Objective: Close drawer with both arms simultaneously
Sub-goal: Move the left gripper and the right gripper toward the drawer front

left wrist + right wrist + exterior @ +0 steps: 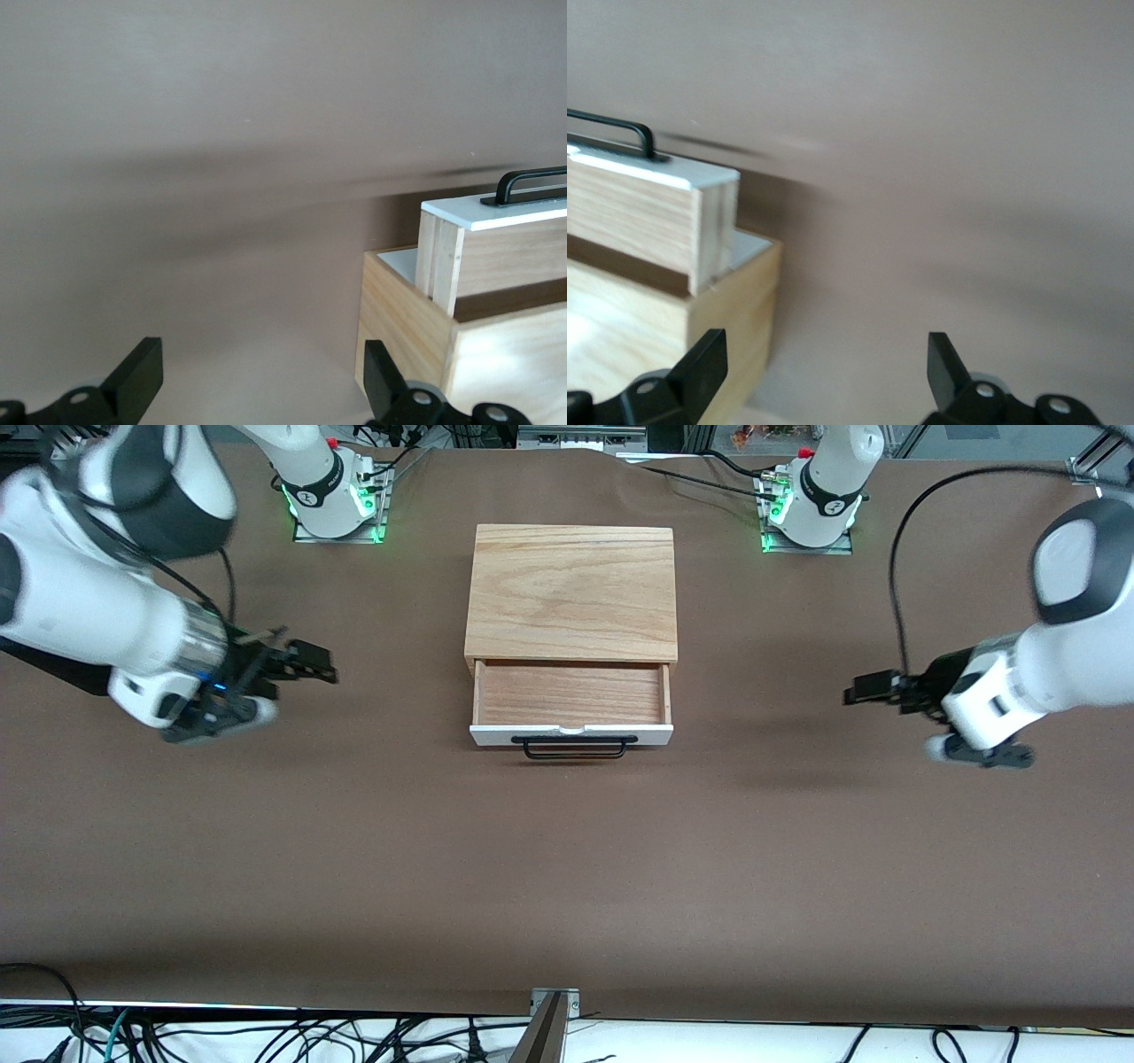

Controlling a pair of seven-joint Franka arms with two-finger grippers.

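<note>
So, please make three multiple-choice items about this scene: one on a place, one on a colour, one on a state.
1. Where does the drawer stick out of the oak box?
A. on the side nearer the front camera
B. toward the right arm's end
C. toward the left arm's end

2. What colour is the drawer's handle?
A. white
B. black
C. red

3. In what state are the two pincers?
A. both shut on the handle
B. one open, one shut
C. both open, holding nothing

Answers:
1 A: the tray lies lower in the front view than the box.
2 B: a black bar sits on the white front panel.
3 C: the left pincer and right pincer show spread fingers with only table between.
</note>
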